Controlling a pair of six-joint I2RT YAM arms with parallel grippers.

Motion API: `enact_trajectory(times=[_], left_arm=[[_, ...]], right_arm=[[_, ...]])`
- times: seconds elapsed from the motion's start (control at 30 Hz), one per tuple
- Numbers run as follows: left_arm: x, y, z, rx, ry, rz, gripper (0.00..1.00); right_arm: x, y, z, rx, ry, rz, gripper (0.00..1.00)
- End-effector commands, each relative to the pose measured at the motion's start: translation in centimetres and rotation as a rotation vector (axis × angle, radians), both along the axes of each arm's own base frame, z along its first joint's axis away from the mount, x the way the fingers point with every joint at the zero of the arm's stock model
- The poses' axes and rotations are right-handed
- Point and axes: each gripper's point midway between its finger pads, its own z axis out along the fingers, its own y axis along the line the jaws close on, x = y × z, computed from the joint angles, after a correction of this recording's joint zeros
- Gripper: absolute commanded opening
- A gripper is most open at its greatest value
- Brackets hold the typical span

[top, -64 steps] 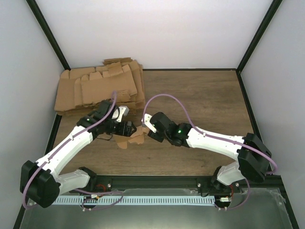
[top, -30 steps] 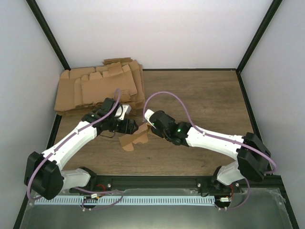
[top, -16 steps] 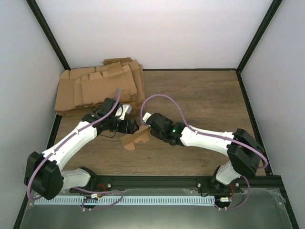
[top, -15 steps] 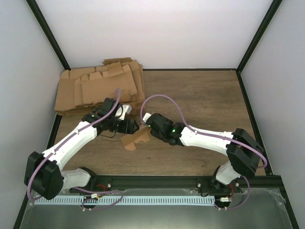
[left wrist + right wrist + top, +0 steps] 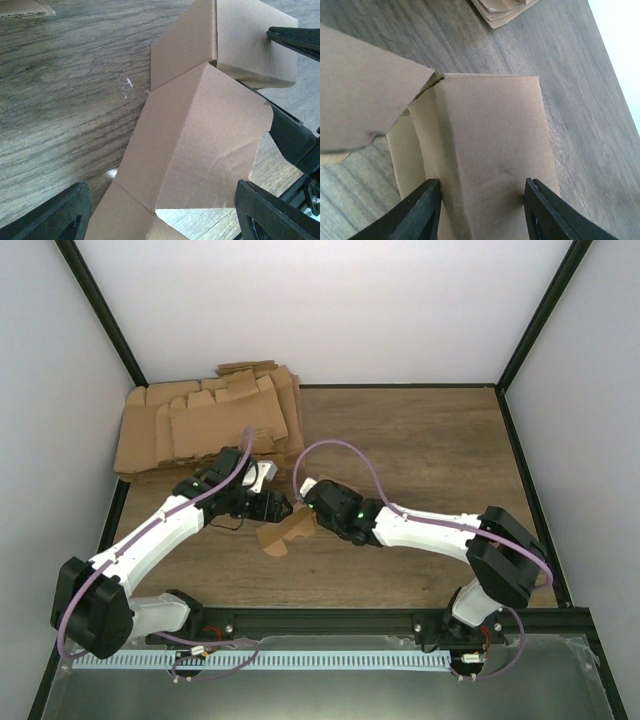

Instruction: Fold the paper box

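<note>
Brown cardboard paper box (image 5: 288,530) mid-frame, partly folded | right gripper (image 5: 482,200) closing on its folded body | left gripper (image 5: 160,202) jaws wide apart, box between, ungripped

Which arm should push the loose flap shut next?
Left, probably. The right tool is still closing on the box. The left tool is open, and the loose flap lies right in front of its fingers.

cardboard pile (image 5: 200,425) blocks far-left corner; paper box (image 5: 290,530) mid-table; right half of table (image 5: 430,450) open.
</note>
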Motion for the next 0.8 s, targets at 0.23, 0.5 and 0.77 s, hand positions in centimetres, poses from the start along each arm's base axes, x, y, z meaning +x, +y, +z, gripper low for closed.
enact_trajectory(times=[0.23, 0.5, 0.77], left_arm=[[0.4, 0.1, 6.7, -0.072, -0.140, 0.027, 0.81], [0.2, 1.2, 12.5, -0.105, -0.270, 0.071, 0.82], [0.0, 0.8, 13.7, -0.135, -0.273, 0.061, 0.82]], right_arm=[[1.5, 0.5, -0.8, 0.008, -0.043, -0.079, 0.38], [2.9, 0.4, -0.4, 0.163, 0.118, -0.124, 0.22], [2.5, -0.1, -1.8, 0.456, 0.504, -0.179, 0.21]])
